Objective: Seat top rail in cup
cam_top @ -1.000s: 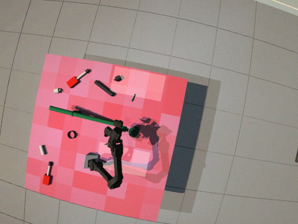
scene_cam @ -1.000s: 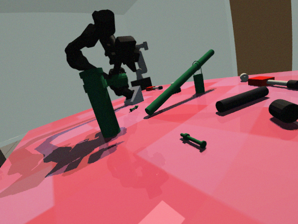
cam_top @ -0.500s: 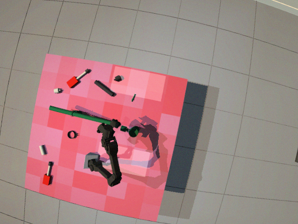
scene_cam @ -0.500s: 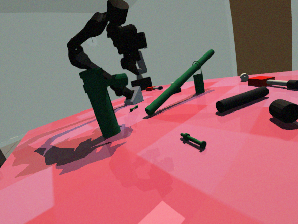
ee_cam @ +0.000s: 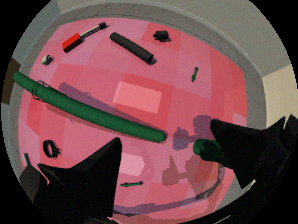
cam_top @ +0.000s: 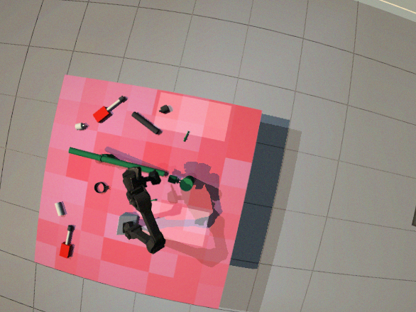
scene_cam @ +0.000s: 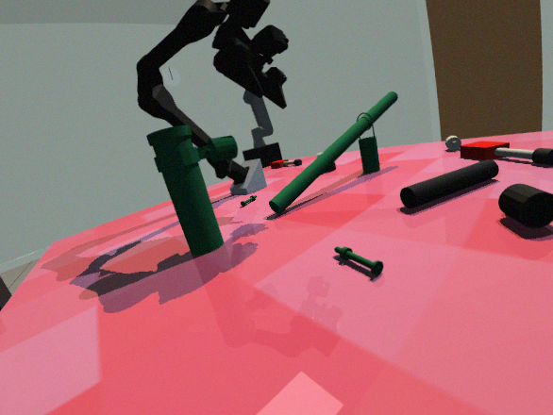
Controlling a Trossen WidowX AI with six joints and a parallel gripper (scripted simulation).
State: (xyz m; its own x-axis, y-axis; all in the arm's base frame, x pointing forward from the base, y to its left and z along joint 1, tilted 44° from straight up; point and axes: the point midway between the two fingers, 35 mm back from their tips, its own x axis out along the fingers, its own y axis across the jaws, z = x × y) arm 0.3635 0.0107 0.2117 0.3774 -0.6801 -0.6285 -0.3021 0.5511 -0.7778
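The green top rail [cam_top: 85, 154] [scene_cam: 326, 159] [ee_cam: 90, 110] slopes through the loop cap [scene_cam: 364, 120] [ee_cam: 40, 90] on the short post [scene_cam: 369, 155]. Its cut end [scene_cam: 276, 206] [ee_cam: 161, 136] is low, at or just above the table, outside the cup. The big post [scene_cam: 193, 207] stands upright. The rail-end cup [cam_top: 173, 179] [scene_cam: 223, 147] [ee_cam: 201, 148] hangs high on its brace band, near the post cap [cam_top: 187, 184], mouth towards the rail. My gripper [cam_top: 143, 174] [ee_cam: 167, 134] is open and empty, above the rail's cut-end part. In the wrist view a finger hides most of the post.
A small green bolt [cam_top: 187, 136] [scene_cam: 360, 260] [ee_cam: 194, 74] lies beyond the rail, another [ee_cam: 131, 184] on the arm's side. A black tube [cam_top: 146, 123] [scene_cam: 448, 185] [ee_cam: 132, 47], a black ring [cam_top: 101, 187] [ee_cam: 50, 149] and two red-headed tools [cam_top: 102, 114] [cam_top: 65, 249] lie around.
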